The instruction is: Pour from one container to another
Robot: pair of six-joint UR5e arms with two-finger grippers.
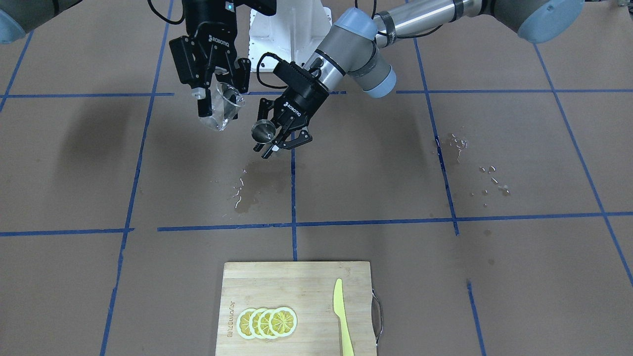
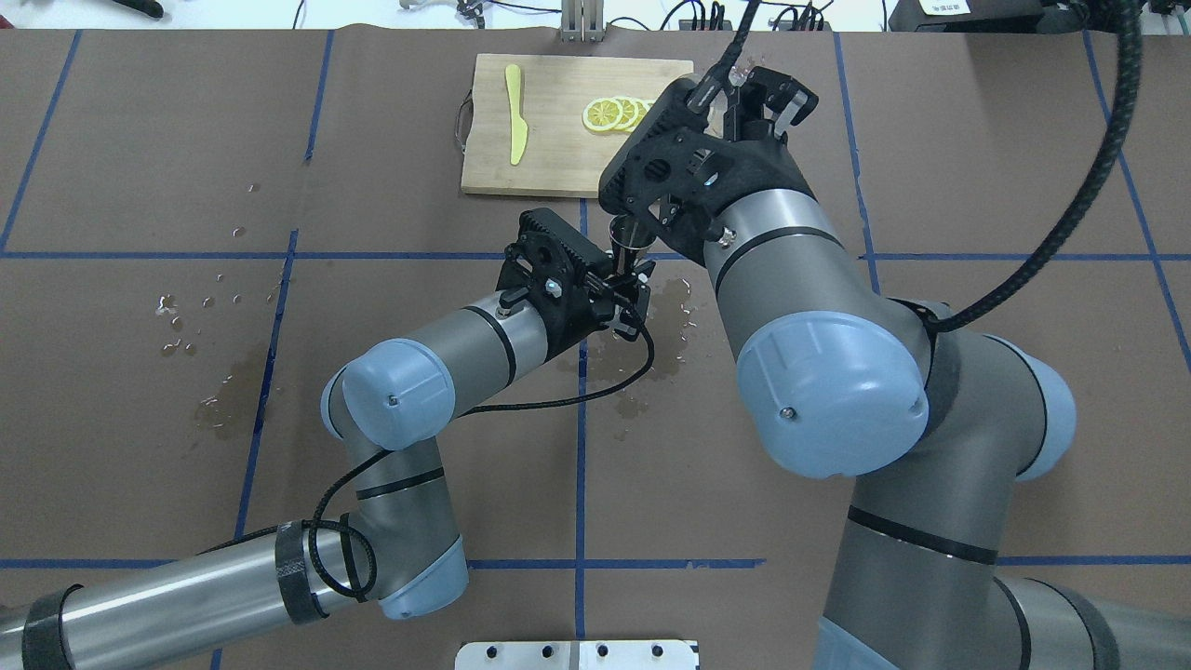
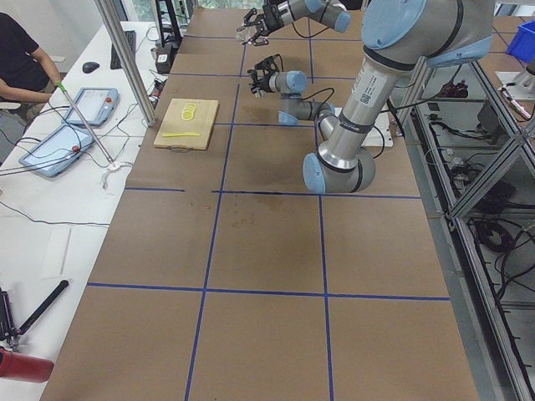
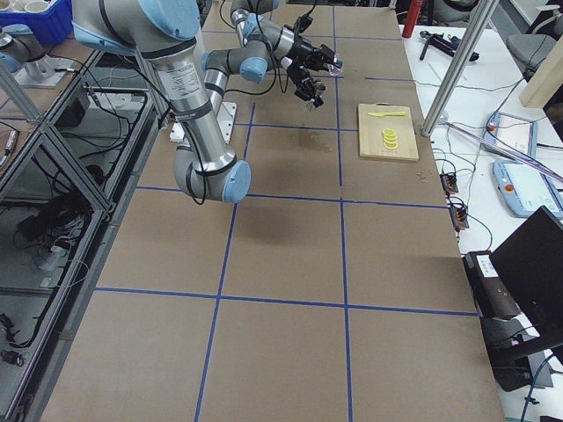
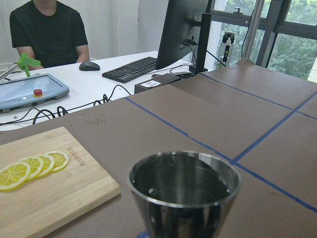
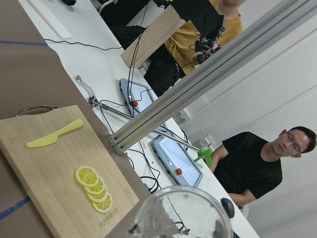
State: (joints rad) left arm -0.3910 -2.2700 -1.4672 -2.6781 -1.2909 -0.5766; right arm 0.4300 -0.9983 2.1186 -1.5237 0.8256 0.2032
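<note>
My left gripper (image 1: 278,139) is shut on the silver metal jigger (image 1: 263,131), holding it above the table with its open mouth up. In the left wrist view the jigger's rim (image 5: 184,182) fills the lower middle, and its cone looks dark inside. My right gripper (image 1: 217,101) is shut on the clear cup (image 1: 225,106) and holds it tilted in the air. The cup is much higher than the jigger, beside it and apart from it. The cup's rim (image 6: 181,214) shows at the bottom of the right wrist view. From overhead, the jigger (image 2: 629,240) sits just under the right wrist.
A wooden cutting board (image 1: 306,277) with lemon slices (image 1: 267,322) and a yellow plastic knife (image 1: 341,316) lies at the table's far side from the robot. Water spots (image 1: 242,190) wet the brown paper below the grippers, with more drops (image 1: 487,173) toward the left arm's side.
</note>
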